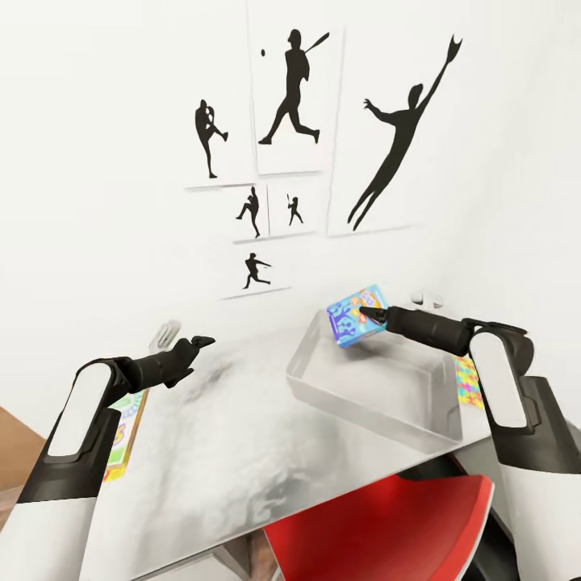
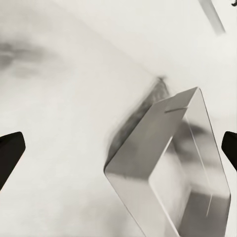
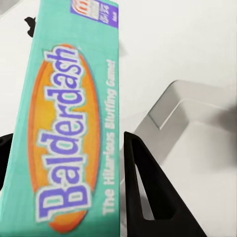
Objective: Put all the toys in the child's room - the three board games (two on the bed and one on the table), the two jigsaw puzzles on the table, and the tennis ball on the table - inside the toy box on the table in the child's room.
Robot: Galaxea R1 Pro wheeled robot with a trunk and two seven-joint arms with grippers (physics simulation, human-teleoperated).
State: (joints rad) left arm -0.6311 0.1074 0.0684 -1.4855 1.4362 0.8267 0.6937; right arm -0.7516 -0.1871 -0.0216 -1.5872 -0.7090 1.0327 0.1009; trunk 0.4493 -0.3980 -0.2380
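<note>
A: What's the right gripper got?

B: It is pinching the small blue board game, a "Balderdash" box, by its thin edges, held just above the far end of the toy box on the table.

A: Will it handle easily?

B: I'd judge it light, stiff cardboard, likely a bit slick; gripping across the narrow sides suits it.

A: And the left gripper?

B: Spread and empty, as far as the wrist view shows, hovering over the marbled top

White wall with 6 athlete prints (black silhouettes); red chair below.
</note>
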